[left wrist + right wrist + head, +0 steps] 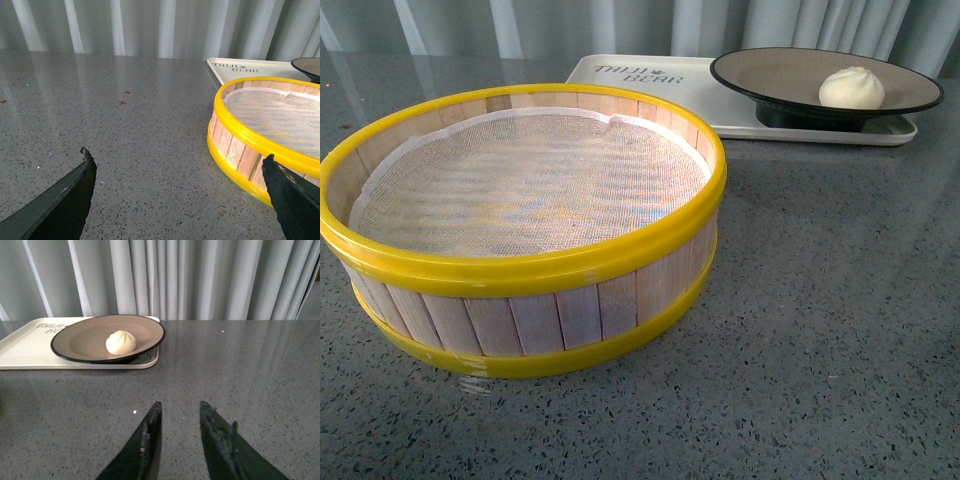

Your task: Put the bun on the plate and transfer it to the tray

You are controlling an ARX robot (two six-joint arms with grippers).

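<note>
I think the job looks done: the bun point(851, 87) sits in the plate point(770, 72) on the tray point(650, 72), upper right of my front view, and both my grippers, the left gripper point(177, 172) and the right gripper point(180, 415), are apart and hold nothing.

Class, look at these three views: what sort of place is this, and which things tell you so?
Probably a staged test bench, not a working kitchen: a bare speckled grey countertop, pale curtains behind, and only a steamer basket and a tray with plate and bun.

Dark lettering on the cream tray point(260, 70), two lines beside the plate point(825, 82), second line reading "BEAR", first line stylised, not surely legible
</note>
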